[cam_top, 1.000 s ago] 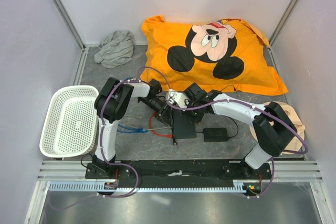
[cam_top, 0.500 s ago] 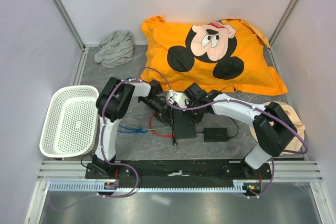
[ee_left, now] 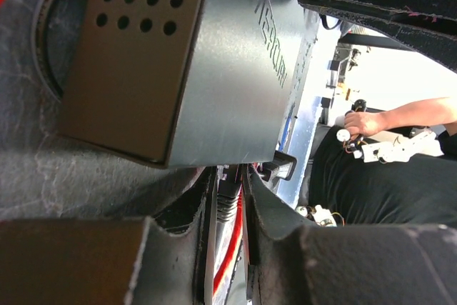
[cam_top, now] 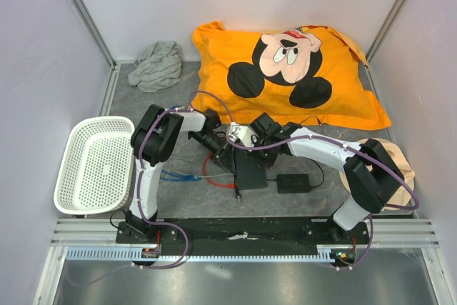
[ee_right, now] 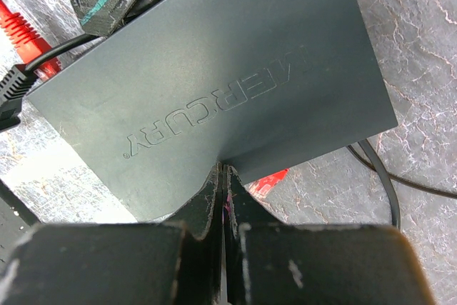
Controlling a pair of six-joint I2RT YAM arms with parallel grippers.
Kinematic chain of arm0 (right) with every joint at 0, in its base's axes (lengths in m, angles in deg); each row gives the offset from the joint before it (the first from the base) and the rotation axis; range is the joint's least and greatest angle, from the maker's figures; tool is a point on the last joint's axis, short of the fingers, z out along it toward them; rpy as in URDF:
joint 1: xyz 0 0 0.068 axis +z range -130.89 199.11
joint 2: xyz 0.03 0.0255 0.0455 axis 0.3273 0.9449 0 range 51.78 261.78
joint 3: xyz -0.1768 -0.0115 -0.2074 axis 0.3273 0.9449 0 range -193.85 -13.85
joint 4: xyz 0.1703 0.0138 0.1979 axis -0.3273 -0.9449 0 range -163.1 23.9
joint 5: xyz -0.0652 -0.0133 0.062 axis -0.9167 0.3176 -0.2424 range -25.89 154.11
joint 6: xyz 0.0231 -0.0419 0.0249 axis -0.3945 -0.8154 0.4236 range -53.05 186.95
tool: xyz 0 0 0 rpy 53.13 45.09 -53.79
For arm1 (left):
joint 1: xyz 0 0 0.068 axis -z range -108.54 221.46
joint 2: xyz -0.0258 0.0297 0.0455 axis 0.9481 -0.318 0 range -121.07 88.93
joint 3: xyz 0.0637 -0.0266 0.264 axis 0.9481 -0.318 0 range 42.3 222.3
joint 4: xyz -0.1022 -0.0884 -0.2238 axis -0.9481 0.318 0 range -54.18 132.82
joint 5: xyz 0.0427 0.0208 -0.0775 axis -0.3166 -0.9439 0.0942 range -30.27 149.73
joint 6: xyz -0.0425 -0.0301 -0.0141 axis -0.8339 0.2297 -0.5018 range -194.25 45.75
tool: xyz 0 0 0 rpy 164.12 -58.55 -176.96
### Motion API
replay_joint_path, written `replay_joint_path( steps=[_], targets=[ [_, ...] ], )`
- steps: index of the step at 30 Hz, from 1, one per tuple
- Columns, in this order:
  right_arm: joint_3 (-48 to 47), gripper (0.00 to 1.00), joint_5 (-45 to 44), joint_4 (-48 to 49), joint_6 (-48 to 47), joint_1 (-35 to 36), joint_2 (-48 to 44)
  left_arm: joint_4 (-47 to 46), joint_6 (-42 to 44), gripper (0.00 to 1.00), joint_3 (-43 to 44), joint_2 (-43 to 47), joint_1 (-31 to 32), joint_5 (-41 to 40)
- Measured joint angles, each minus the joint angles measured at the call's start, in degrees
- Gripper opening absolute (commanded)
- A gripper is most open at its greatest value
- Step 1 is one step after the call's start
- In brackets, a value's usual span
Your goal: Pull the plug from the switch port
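The switch (cam_top: 250, 170) is a flat black box on the grey mat, with MERCURY embossed on its top (ee_right: 214, 83). My left gripper (ee_left: 230, 208) is shut on the plug (ee_left: 227, 201), a dark ribbed boot on a grey cable (cam_top: 209, 173). The plug's front end meets the switch's edge (ee_left: 214, 155); the port itself is hidden. In the top view the left gripper (cam_top: 224, 151) sits at the switch's left edge. My right gripper (ee_right: 226, 171) is shut with nothing between its fingers, and its tips press on the switch's top face. It shows in the top view (cam_top: 248, 149).
A black power brick (cam_top: 293, 183) lies right of the switch. Blue cables (cam_top: 178, 175) lie to its left. A white basket (cam_top: 96, 166) stands at the left, with a grey cloth (cam_top: 157, 66) and an orange pillow (cam_top: 285, 69) behind. A beige object (cam_top: 398, 166) sits at the right.
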Motion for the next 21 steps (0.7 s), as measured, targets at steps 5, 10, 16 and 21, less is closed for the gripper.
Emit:
replay_joint_path(
  steps=[5,10,16,21],
  targets=[
    [0.02,0.00,0.07,0.13,0.04,0.00,0.02,1.73,0.09,0.02,0.90,0.00,0.02,-1.97],
    [0.02,0.00,0.11,0.22,0.20,0.00,0.04,3.32,0.81,0.05,1.44,0.00,-0.02,-2.86],
    [0.02,0.00,0.22,0.26,0.22,0.00,0.09,10.03,7.13,0.03,0.33,-2.23,-3.45,-2.40],
    [0.02,0.00,0.22,0.26,0.42,0.00,0.09,13.46,10.60,0.02,0.33,-3.52,-5.22,-1.14]
  ],
)
